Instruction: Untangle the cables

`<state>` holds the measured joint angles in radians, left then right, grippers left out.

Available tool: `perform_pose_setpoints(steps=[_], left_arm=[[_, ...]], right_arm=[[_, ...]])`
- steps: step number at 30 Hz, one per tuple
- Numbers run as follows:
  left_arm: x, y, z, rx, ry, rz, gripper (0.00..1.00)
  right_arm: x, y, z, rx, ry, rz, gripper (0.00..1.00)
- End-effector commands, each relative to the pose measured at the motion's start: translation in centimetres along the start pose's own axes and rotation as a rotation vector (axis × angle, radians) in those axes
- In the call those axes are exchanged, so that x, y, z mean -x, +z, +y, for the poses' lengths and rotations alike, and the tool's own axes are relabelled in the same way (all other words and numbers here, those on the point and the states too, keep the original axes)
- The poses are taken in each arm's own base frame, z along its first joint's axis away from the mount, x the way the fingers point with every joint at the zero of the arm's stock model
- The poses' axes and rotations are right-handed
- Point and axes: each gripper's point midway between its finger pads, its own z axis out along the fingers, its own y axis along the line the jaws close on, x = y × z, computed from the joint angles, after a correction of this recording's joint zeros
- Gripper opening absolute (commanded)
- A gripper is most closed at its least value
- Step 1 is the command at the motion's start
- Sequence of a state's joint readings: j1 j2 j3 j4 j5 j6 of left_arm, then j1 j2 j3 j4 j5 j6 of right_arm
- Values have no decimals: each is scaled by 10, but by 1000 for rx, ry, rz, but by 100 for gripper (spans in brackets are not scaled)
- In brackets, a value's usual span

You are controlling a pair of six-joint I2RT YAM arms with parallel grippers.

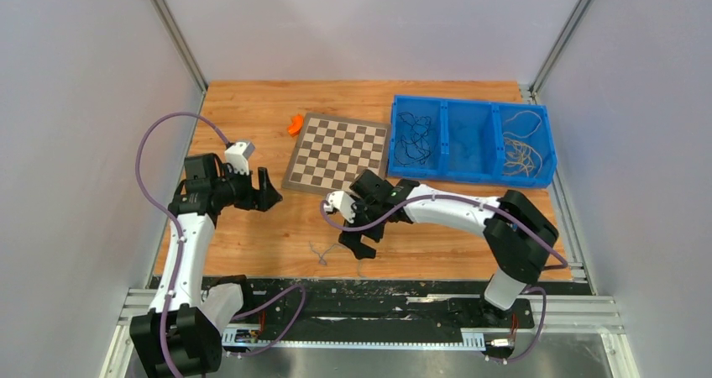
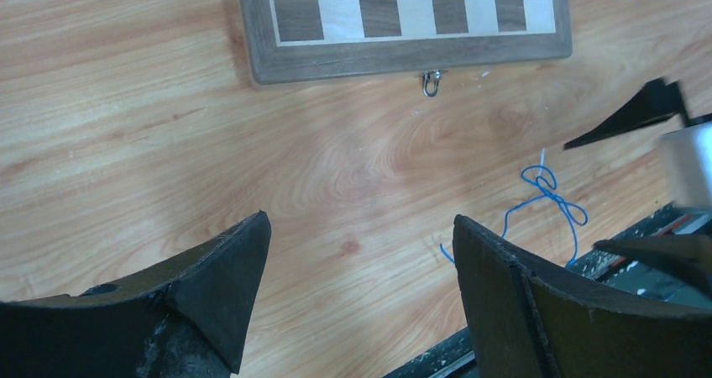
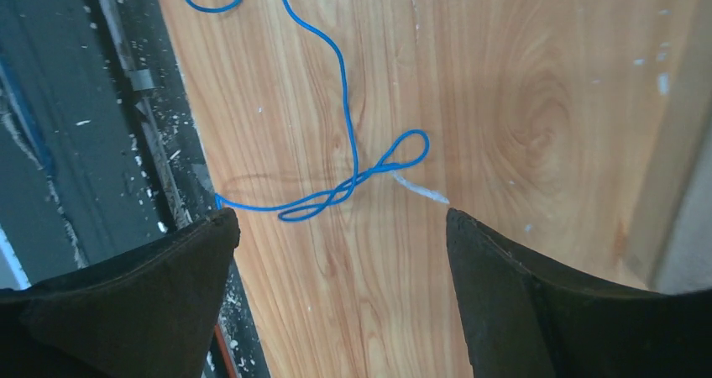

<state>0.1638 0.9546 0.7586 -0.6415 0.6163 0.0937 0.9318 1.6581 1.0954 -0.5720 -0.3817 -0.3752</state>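
A knotted blue cable (image 3: 357, 176) is lying on the counter (image 3: 520, 101) at its near edge, under the right tool (image 3: 340, 218), which is being held wide open and empty, as is the left tool (image 2: 361, 227). Pulled by one strand, it risks being cinched tighter.

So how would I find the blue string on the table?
Look at the wooden table, at its near edge in front of the checkerboard. Beside the right hand lies one thin blue cable, knotted into small loops. It is the only cable out on the wood; the other cables sit in the blue bin.
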Motion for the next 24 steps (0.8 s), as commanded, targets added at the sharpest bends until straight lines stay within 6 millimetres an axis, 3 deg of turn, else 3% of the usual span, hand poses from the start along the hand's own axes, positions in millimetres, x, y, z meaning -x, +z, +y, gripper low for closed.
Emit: perform_pose_setpoints(steps=[1,3,5,10,12,16,20,24], left_arm=[[17,-3,0,23,-71,-75,88],[18,-4,0,27,-68,-75,88],[19,-5,0,27,-65,-73,88],[23,-4,0,19,-55,-80,88],[25,-3,-1,10,-55,-86,87],[34,-1,-3,-14,-54,-98,87],[43,4,-3,-38,-66,-103,87],[51,8,-2,-54,-83,-113,87]], right_arm=[[17,19,-15,-67,44,-30,87],[8,27,-19,-81,44,1,74],[2,28,-25,-104,41,22,54],[14,-6,-37,-143,13,-52,1],[20,-29,-46,-152,6,-112,0],[40,-95,-70,-179,17,-285,0],[55,-182,-109,-315,53,-424,0],[55,-262,-147,-486,124,-525,0]])
